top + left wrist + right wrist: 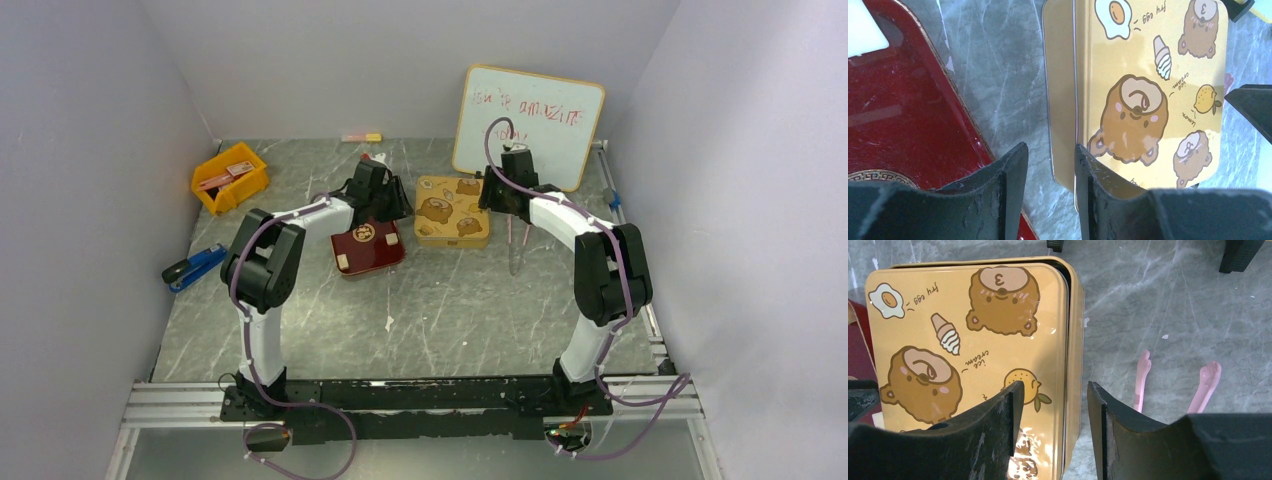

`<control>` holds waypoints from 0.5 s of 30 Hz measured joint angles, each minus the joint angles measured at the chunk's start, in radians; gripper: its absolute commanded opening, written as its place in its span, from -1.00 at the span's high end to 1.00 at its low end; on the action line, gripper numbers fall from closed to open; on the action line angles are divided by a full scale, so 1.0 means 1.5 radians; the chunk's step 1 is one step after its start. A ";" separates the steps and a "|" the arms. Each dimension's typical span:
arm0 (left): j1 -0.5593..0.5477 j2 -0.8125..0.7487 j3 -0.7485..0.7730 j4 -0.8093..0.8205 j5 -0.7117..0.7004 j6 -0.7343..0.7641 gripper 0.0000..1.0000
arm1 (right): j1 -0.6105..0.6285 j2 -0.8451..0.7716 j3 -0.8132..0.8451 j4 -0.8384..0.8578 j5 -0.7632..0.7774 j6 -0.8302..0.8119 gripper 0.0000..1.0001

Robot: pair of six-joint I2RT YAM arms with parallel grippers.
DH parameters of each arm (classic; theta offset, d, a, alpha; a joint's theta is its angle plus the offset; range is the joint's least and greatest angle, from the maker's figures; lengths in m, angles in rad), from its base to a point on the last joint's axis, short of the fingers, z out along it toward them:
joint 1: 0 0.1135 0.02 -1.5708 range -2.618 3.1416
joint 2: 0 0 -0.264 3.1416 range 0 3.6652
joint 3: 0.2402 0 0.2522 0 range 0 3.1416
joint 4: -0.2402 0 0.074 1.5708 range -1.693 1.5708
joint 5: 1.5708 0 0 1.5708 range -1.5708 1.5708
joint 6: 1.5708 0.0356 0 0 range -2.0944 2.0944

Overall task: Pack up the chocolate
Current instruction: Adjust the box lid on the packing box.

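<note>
Flanking the bear-print gold tin (973,340) on the tabletop (1173,315), the left gripper (1050,147) and right gripper (1055,385) each hover released, fingers parted astride opposite edges.

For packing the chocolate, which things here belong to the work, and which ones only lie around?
Belong to the job:
- pale chocolate pieces
- dark red tray they sit on
- gold bear tin, lid on
- perhaps the pink tongs beside the tin

Just lying about:
- yellow bin
- blue stapler-like tool
- whiteboard
- small orange stick by the back wall

Pale chocolate (863,27) on red tray (898,110)
</note>
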 measured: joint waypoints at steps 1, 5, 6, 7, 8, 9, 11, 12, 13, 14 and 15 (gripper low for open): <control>0.000 0.000 0.000 -0.001 0.002 0.000 0.12 | -0.001 0.000 -0.002 0.002 -0.002 0.000 -0.07; 0.001 0.000 0.000 0.000 0.009 0.000 0.12 | -0.005 0.000 -0.003 0.003 -0.009 0.001 -0.08; 0.001 0.000 0.000 -0.001 0.009 0.000 0.13 | -0.005 0.000 -0.003 0.003 -0.009 0.001 -0.08; 0.001 0.000 0.000 -0.001 0.010 0.000 0.13 | -0.006 0.000 -0.003 0.005 -0.011 0.002 -0.08; 0.001 0.000 0.000 0.000 0.010 0.000 0.13 | -0.006 0.000 -0.003 0.006 -0.012 0.002 -0.08; 0.001 0.001 0.000 0.000 0.010 0.000 0.13 | -0.006 0.000 -0.003 0.007 -0.013 0.002 -0.08; 0.001 0.003 0.001 0.000 0.010 0.000 0.13 | -0.006 0.000 -0.003 0.007 -0.014 0.002 -0.08; 0.001 0.004 0.002 0.000 0.011 0.000 0.12 | -0.006 0.000 -0.003 0.007 -0.014 0.002 -0.08; 0.000 0.006 0.002 0.000 0.011 0.000 0.13 | -0.006 0.000 -0.003 0.007 -0.014 0.002 -0.08; 0.000 0.007 0.003 -0.001 0.011 0.000 0.13 | -0.007 0.000 -0.003 0.007 -0.015 0.002 -0.08; -0.001 0.011 0.007 -0.002 0.011 0.001 0.13 | -0.007 0.000 -0.003 0.008 -0.015 0.002 -0.08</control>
